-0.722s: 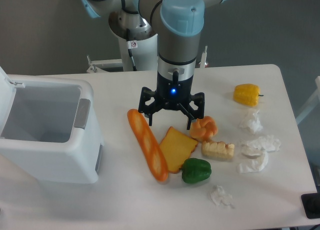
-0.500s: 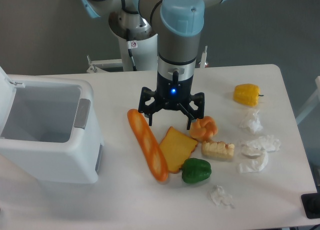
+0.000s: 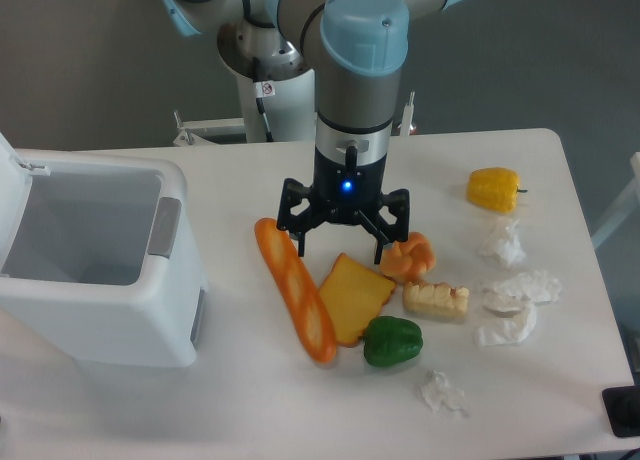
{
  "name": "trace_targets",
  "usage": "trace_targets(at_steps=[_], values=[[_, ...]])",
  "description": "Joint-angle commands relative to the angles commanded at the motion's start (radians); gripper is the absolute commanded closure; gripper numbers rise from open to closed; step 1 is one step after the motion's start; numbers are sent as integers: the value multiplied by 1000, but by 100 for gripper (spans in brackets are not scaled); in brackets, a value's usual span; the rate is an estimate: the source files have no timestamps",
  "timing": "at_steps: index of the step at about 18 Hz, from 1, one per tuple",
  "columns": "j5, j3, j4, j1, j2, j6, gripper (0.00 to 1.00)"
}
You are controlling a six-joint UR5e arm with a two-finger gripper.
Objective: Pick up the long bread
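Here, claw (image 3: 340, 243) spread, empty — long bread (image 3: 295, 290) fully visible | toast (image 3: 355, 297) partly overlapped.

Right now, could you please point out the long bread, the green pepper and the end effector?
long bread (image 3: 296, 290), fixed camera, middle of the loaf.
green pepper (image 3: 392, 342), fixed camera, centre of its body.
end effector (image 3: 340, 244), fixed camera, midway between its open fingertips.
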Motion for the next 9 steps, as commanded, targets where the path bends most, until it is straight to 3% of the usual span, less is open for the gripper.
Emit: trace_targets(at_steps=[9], values=[[-3,1,12,-8,-103,-94,0]])
